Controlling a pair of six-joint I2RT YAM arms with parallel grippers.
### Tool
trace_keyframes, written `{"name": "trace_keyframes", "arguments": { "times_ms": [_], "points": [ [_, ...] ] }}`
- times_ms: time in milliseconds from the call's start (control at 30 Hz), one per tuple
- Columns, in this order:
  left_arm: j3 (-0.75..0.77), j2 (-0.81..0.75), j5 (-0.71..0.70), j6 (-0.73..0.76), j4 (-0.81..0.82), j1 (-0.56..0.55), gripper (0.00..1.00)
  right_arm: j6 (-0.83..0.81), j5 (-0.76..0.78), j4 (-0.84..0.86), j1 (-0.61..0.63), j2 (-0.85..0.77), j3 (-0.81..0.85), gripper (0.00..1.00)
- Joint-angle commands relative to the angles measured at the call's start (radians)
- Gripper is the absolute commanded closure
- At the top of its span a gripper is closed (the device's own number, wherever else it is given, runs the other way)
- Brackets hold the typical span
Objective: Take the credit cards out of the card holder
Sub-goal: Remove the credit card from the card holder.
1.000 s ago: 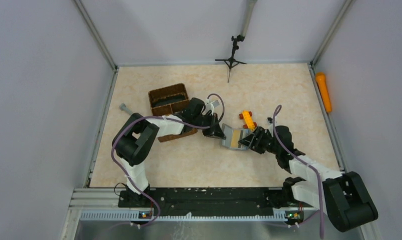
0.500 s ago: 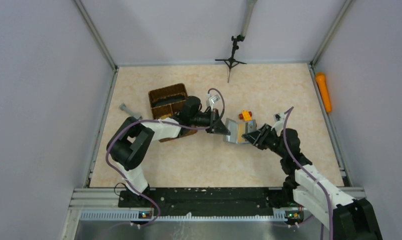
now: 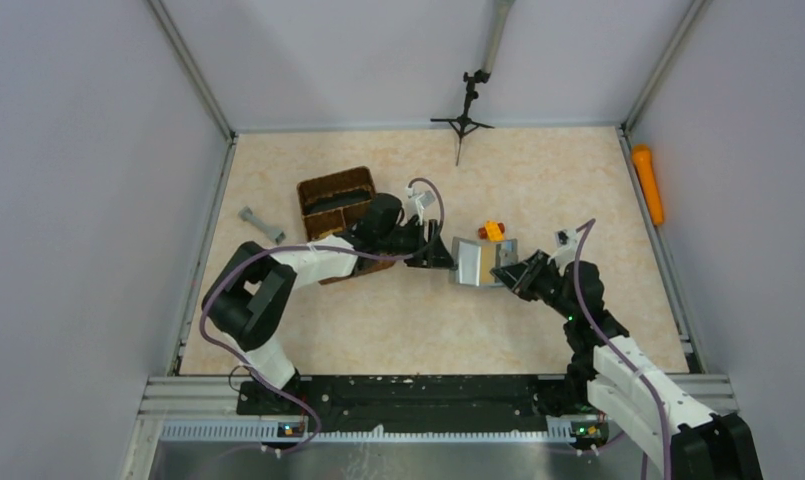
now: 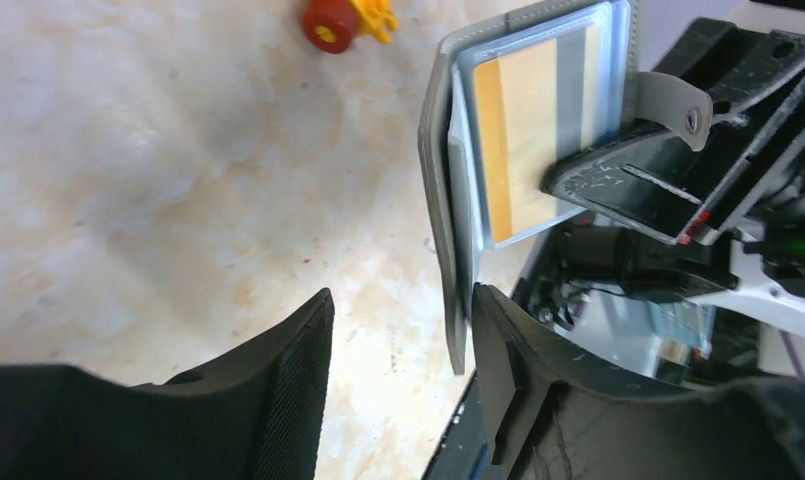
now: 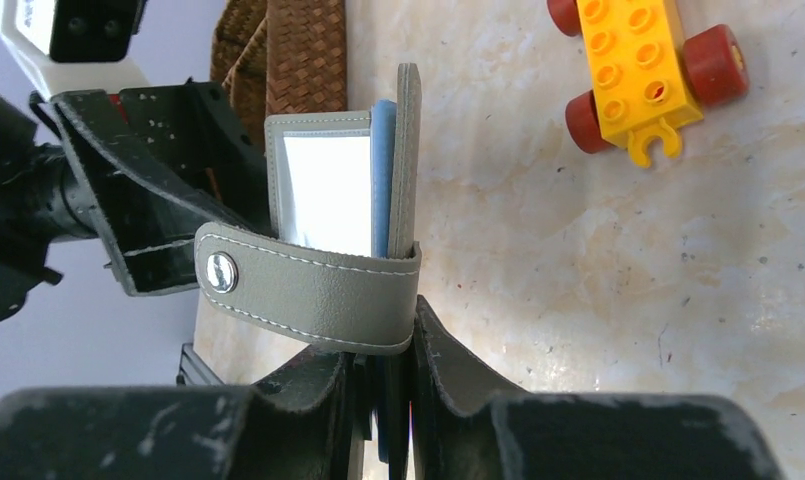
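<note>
Table (image 3: 398, 330) is beige, marbled, enclosed by grey walls (image 3: 78, 200). Grey holder (image 3: 475, 262), opened at centre with a tan card (image 4: 523, 140) showing, is pinched by right gripper (image 5: 383, 360). Left gripper (image 4: 398, 305) is parted around its edge.

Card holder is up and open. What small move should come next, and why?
Probably the left gripper should move in on the tan card and pinch its edge. The right gripper is clamped on the card holder, holding it upright and open. The card sits in its pocket, and the left jaws stand open near the cover's edge, gripping nothing.
</note>
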Motion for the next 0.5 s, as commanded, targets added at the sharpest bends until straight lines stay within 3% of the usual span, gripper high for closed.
{"name": "trace_keyframes", "arguments": {
  "times_ms": [0, 167, 333, 467],
  "points": [
    [0.009, -0.140, -0.190, 0.103, -0.097, 0.001, 0.43, -0.026, 0.054, 0.033, -0.003, 0.011, 0.000, 0.99],
    [-0.034, -0.222, -0.193, 0.123, -0.053, 0.001, 0.44, -0.050, 0.122, 0.002, -0.002, 0.043, 0.002, 0.99],
    [-0.083, -0.214, 0.030, 0.050, 0.168, -0.009, 0.63, -0.051, 0.083, 0.047, -0.003, 0.085, 0.003, 0.99],
    [-0.052, -0.196, 0.050, 0.095, 0.152, -0.073, 0.69, -0.041, 0.027, 0.113, -0.003, 0.108, -0.007, 1.00]
  ]
}}
